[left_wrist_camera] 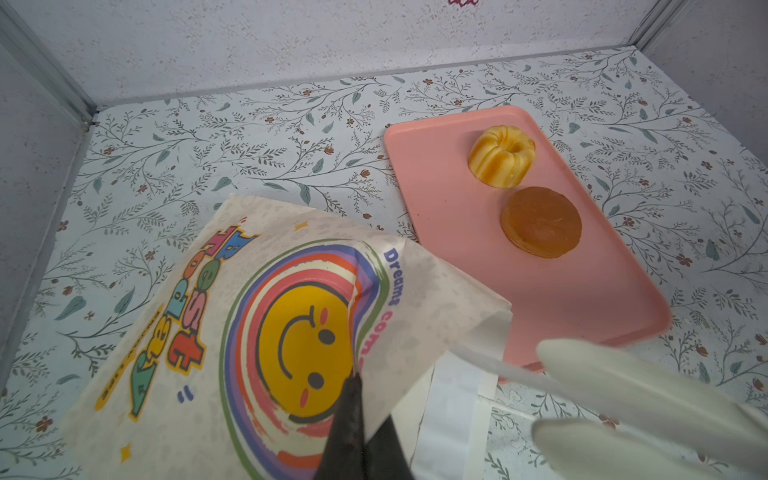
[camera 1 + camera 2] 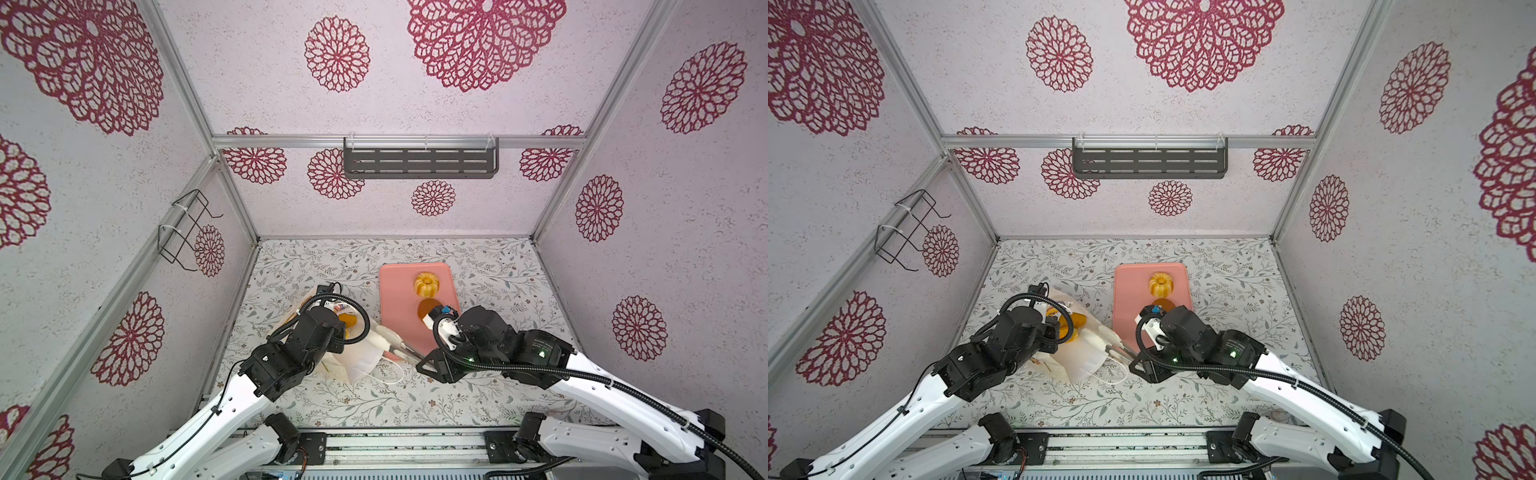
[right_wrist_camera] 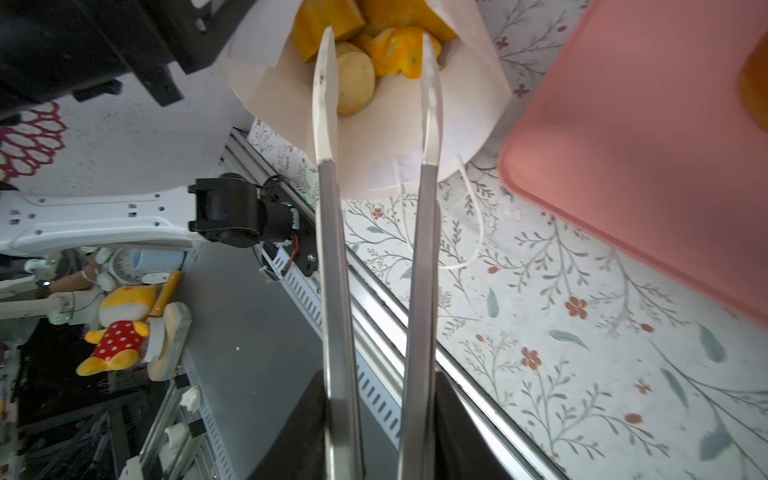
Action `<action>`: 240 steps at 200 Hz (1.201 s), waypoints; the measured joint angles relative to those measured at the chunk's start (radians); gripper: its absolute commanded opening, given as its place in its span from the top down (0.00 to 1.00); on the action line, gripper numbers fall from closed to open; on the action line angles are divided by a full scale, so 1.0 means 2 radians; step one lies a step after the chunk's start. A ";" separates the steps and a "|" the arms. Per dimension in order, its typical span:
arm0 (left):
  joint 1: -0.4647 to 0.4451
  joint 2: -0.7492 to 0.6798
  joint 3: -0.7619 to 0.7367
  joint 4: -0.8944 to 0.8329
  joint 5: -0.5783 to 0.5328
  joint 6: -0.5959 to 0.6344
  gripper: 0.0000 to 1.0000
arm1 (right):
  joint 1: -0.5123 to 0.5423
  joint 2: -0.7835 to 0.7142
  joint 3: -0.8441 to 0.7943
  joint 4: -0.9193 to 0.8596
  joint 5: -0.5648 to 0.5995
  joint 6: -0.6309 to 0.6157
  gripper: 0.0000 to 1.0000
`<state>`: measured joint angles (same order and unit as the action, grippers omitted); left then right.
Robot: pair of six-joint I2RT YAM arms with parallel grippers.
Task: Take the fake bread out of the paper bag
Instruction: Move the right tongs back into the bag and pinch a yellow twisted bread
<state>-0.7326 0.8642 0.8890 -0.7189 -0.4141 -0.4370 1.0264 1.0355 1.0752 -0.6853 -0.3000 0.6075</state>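
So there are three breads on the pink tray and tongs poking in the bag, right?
No, the tray holds two, a ring and a brown bun; the left wrist view shows it. The tongs are still outside the bag, pointing at its mouth.

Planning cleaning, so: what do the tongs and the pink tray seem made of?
Tongs: brushed metal arms, grey sheen; matte whitish tips, probably silicone. Pink tray: likely matte plastic, smooth, with rounded moulded corners.

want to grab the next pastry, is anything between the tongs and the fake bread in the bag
Nothing visible does. The left gripper pinches the paper bag by its edge, so the mouth gapes. The tongs in the right gripper have their tips just outside the mouth, short of the fake bread.
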 measured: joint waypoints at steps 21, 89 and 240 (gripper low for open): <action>0.000 0.000 0.000 0.000 0.005 0.002 1.00 | 0.010 0.025 -0.015 0.042 -0.008 0.010 0.62; 0.000 -0.002 0.000 0.000 0.022 0.005 1.00 | 0.012 0.141 -0.027 0.109 0.002 0.008 0.64; 0.000 0.001 0.000 0.002 0.042 0.011 1.00 | -0.002 0.268 0.040 0.137 0.030 -0.007 0.68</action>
<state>-0.7334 0.8661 0.8890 -0.7155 -0.3309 -0.4149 1.0233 1.5719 1.1561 -0.4118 -0.2405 0.5938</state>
